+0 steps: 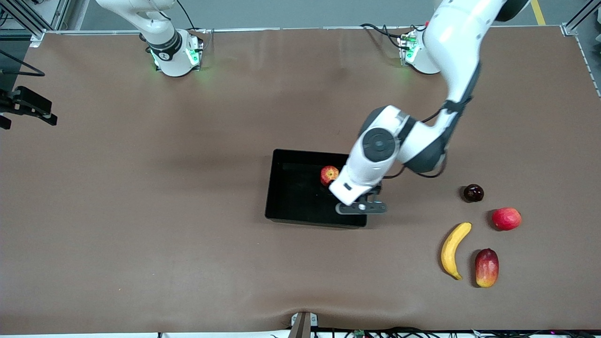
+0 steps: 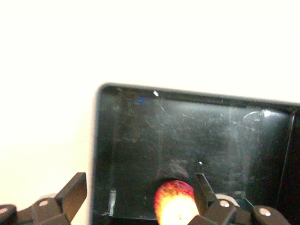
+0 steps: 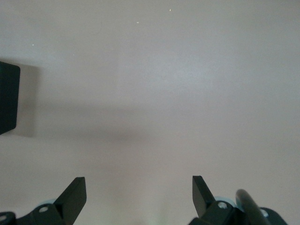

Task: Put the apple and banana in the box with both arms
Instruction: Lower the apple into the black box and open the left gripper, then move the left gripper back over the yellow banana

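Note:
The apple (image 1: 329,174), red with yellow streaks, lies inside the black box (image 1: 272,188) at mid-table, by the wall toward the robots' bases. My left gripper (image 1: 361,206) hangs open over the box's end toward the left arm. In the left wrist view the left gripper (image 2: 139,185) stands wide apart and the apple (image 2: 174,201) sits free on the box (image 2: 96,140) floor beside one finger. The banana (image 1: 454,250) lies on the table toward the left arm's end, nearer the front camera than the box. My right gripper (image 3: 139,187) is open over bare table.
Around the banana lie a dark maroon plum-like fruit (image 1: 473,193), a plain red round fruit (image 1: 506,218) and a red-and-yellow mango (image 1: 487,267). My black right gripper juts in at the right arm's end of the table.

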Robot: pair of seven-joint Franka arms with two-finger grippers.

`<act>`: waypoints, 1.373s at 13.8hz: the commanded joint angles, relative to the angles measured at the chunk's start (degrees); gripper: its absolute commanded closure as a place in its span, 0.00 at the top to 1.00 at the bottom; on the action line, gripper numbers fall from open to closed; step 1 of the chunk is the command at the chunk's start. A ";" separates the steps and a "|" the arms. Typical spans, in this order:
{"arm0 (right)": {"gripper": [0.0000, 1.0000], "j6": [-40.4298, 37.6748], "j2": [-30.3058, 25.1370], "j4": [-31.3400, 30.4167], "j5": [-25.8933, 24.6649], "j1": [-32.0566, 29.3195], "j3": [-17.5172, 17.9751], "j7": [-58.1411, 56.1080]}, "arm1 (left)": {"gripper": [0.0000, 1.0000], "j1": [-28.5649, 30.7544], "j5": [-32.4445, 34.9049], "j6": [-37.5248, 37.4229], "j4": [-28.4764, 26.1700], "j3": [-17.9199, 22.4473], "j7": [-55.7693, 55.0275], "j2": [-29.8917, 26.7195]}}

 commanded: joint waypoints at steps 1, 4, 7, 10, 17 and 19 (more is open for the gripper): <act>1.00 1.30 -1.58 -1.81 -1.61 0.25 0.11 -0.47 | 1.00 3.66 0.43 -3.77 0.40 -0.71 4.70 -3.23; 1.00 1.47 -1.49 -1.81 -1.34 -0.10 0.02 -2.13 | 1.00 7.88 -0.01 -5.72 0.76 -0.80 11.03 -4.20; 1.00 1.74 -1.58 -1.99 -1.34 -0.54 -0.33 -2.84 | 1.00 12.01 -0.10 -5.72 0.67 -0.72 17.89 -4.20; 1.00 1.21 -1.58 -2.17 -0.99 -1.16 -0.59 -2.84 | 1.00 15.18 -0.01 -5.72 0.49 -0.54 23.86 -2.98; 1.00 0.60 -1.76 -2.43 -0.99 -0.98 -0.51 -2.67 | 1.00 20.81 3.14 -1.17 0.58 -0.01 33.45 3.87; 1.00 0.33 -1.76 -2.43 -0.99 -1.07 -0.51 -2.67 | 1.00 22.73 3.42 2.00 0.67 -0.01 38.53 6.07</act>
